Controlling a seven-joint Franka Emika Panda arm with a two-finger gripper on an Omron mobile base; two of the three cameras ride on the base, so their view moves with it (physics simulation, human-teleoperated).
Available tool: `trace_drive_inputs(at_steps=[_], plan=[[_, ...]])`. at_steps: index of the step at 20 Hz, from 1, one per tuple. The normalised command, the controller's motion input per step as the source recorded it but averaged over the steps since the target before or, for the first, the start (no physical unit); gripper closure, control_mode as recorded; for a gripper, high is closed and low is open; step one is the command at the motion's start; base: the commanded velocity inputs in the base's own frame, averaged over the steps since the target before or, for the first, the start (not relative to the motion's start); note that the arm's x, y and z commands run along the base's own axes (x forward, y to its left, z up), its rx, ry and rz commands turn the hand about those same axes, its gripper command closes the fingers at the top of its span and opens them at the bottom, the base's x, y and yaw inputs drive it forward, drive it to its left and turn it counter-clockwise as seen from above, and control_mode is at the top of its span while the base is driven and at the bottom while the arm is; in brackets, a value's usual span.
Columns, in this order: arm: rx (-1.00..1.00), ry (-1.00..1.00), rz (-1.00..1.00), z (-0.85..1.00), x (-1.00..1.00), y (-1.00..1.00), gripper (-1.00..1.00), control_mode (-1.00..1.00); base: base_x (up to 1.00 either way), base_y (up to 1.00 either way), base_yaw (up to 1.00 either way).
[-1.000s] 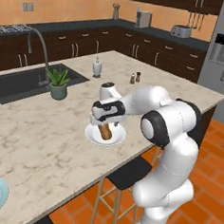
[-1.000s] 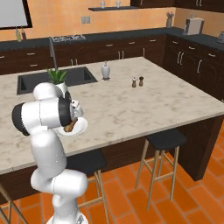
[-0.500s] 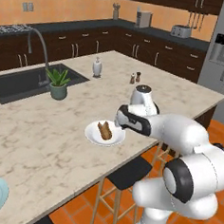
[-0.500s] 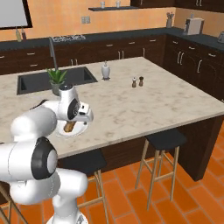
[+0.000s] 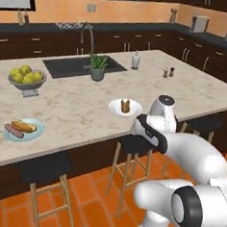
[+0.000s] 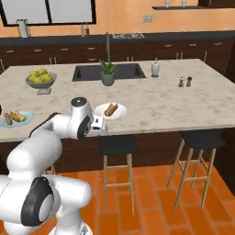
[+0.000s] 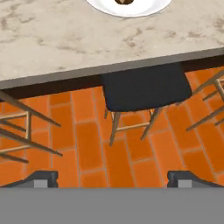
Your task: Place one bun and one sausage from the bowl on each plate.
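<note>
- We see the white plate [image 5: 125, 107] near the counter's [image 5: 77, 103] front edge, a stool [image 7: 144, 89] below it.
- The blue plate [image 5: 23, 130] lies far left (fruit bowl [image 5: 26, 79] behind it).
- The sink [image 6: 108, 72] sits behind the plant [image 6: 108, 73].

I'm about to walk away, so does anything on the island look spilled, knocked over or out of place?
Nothing stands out. The white plate and the blue plate each lie flat, the white one with just a bun and the blue one with a bun and sausage on it, the fruit bowl and the potted plant stand upright, and the hand is open.
</note>
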Motion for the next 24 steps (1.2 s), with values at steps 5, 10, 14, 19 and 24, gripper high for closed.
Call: trace_drive_inputs(at_steps=[5,10,14,19,24], plan=[[0.00,0.00,0.00,0.00,0.00,0.00,-1.00,1.00,-0.33,1.00,0.38],[0.00,0.00,0.00,0.00,0.00,0.00,-1.00,1.00,-0.04,1.00,0.04],[0.00,0.00,0.00,0.00,0.00,0.00,-1.00,1.00,0.00,1.00,0.00],[0.00,0.00,0.00,0.00,0.00,0.00,-1.00,1.00,0.61,1.00,-0.20],[0.00,0.00,0.00,0.00,0.00,0.00,-1.00,1.00,0.93,0.71,-0.30]])
